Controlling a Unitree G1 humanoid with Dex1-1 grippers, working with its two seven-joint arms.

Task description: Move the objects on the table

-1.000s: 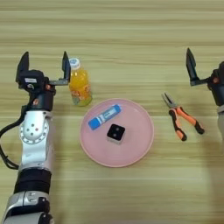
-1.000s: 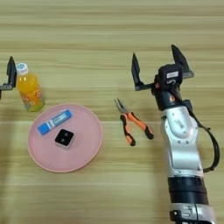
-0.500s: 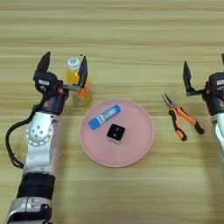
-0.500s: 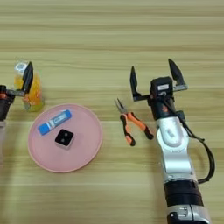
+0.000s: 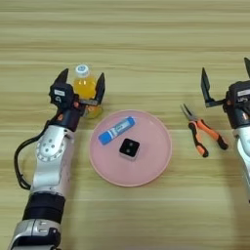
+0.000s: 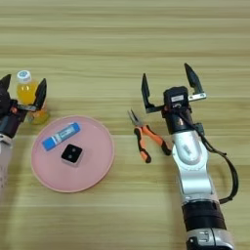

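Observation:
The small bottle of orange drink (image 5: 86,89) with a white cap stands upright on the table (image 5: 146,39), just left of the pink plate. My left gripper (image 5: 83,74) is open, one black finger on each side of the bottle. The orange-and-black pliers (image 6: 149,137) lie flat to the right of the plate, nose pointing away from me. My right gripper (image 6: 166,72) is open, just behind and to the right of the pliers, with nothing between its fingers.
A pink plate (image 5: 161,163) sits at the middle, holding a blue-and-white stick-shaped item (image 5: 116,130) and a small black square block (image 5: 129,149). Black cables loop beside both forearms.
My left gripper has moved right until its fingers straddle the bottle. The right gripper has shifted slightly lower. Bottle and pliers have not moved.

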